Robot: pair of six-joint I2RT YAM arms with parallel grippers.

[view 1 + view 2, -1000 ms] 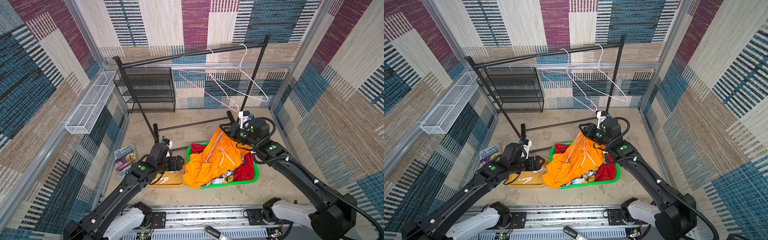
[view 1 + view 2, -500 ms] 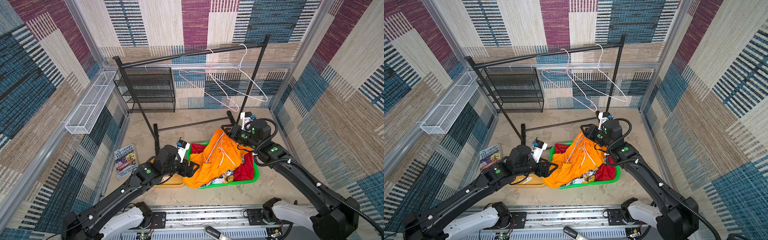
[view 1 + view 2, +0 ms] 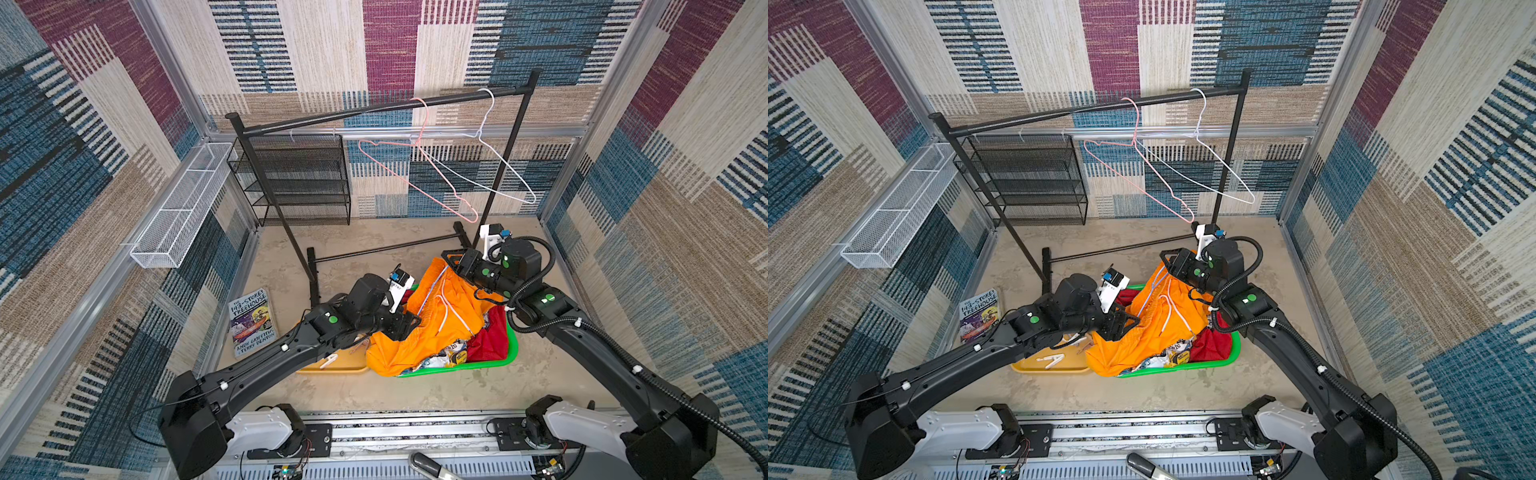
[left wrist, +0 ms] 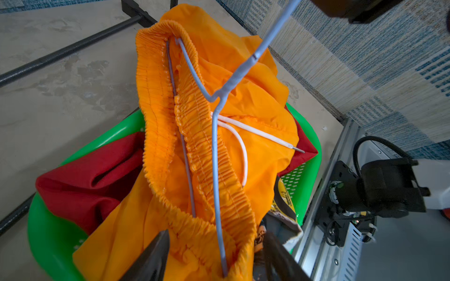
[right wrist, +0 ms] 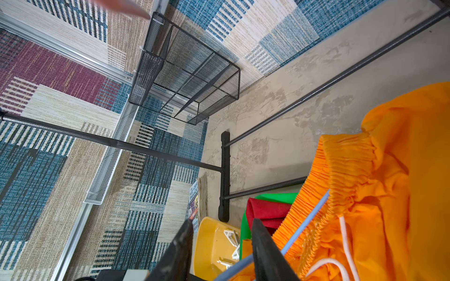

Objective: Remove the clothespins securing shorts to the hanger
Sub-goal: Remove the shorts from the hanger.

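You see thin, faintly shiny cloth on the orange shorts (image 4: 243, 80), ribbed at the elastic waist, and matt cloth on the red shorts (image 4: 97, 170) at centre left of the left wrist view. The hanger (image 4: 215, 155) is smooth, pale-blue coated wire. The basket (image 4: 46, 233), lower left, is glossy green plastic; the floor (image 4: 60, 73) looks rough and mottled
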